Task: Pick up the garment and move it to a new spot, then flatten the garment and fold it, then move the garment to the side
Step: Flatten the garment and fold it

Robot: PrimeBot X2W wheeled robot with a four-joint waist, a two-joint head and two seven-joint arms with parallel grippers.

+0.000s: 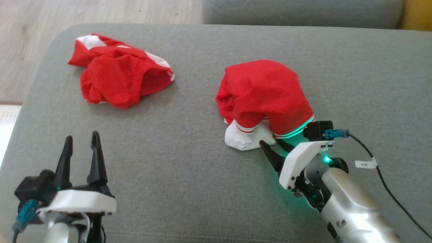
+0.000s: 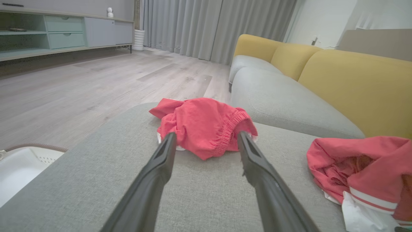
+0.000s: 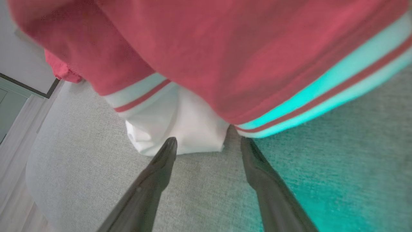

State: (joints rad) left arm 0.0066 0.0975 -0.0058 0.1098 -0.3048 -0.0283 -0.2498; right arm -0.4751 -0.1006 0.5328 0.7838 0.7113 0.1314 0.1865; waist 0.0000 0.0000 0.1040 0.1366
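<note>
The crumpled red garment with white striped trim (image 1: 266, 91) was found heaped on the grey fabric cushion (image 1: 189, 152). The right gripper (image 1: 271, 143), fingers spread apart, was poised at its white hem (image 3: 180, 129); a deep bite before closing was judged advisable.

Two garments lie well apart on a cushion (image 1: 189, 162): the left garment (image 1: 118, 76) towards the far left corner, the right garment (image 1: 266, 94) right of centre. The left gripper (image 1: 82, 135) stands over the near left part of the cushion, before the left garment. The right gripper (image 1: 272, 143) lies at the near edge of the right garment. A sofa (image 1: 297, 11) stands behind the cushion; floor (image 1: 67, 13) lies to its left, with a basket (image 2: 19, 167) beside its near left corner.
</note>
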